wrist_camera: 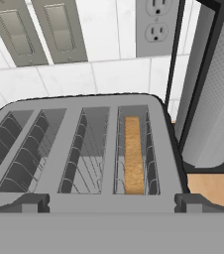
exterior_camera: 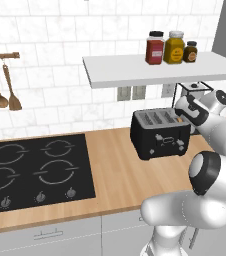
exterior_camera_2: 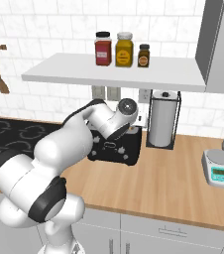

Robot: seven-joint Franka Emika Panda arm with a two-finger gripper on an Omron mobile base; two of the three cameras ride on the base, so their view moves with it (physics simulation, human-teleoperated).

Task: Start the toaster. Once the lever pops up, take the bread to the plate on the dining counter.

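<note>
Backdrop: white marble-look tile wall (exterior_camera: pixel 50 45), glossy, with thin grey grout lines, across the upper frame.
Far left: wooden spoons (exterior_camera: pixel 2 90) hang from a rail, partly cut off by the left edge of the left base view.
Lower left: flat black cooktop (exterior_camera: pixel 35 172) with four ring burners and round knobs, set into a light wooden worktop (exterior_camera: pixel 117 170) over grey cabinets.
Centre, upper: plain white shelf (exterior_camera: pixel 155 70) carrying three jars (exterior_camera: pixel 171 48), one red, one yellow, one small and dark; labels too small to read.
Centre: toaster (exterior_camera: pixel 160 132), a black box with rounded corners and a silver top of four wire-lined slots, standing on the worktop against the wall; in the right base view the arm hides most of it.
Task item: bread (wrist_camera: pixel 133 155), golden brown and grainy, stands on edge in the toaster's rightmost slot in the hand view, only its top edge showing.
End effector: gripper (wrist_camera: pixel 111 202) hovers just above the toaster's near edge, dark fingertips (wrist_camera: pixel 32 202) spread wide apart, holding nothing.
Behind toaster: grey switch plates and outlet (wrist_camera: pixel 156 25), the outlet cut by the top of the hand view.
Right: paper towel roll (exterior_camera_2: pixel 162 124), dimpled white cylinder in a black wire stand, just beside the toaster.
Far right: round-topped silver kitchen scale (exterior_camera_2: pixel 219 167) on the worktop; a grey object at the right edge is cut off and cannot be identified.
</note>
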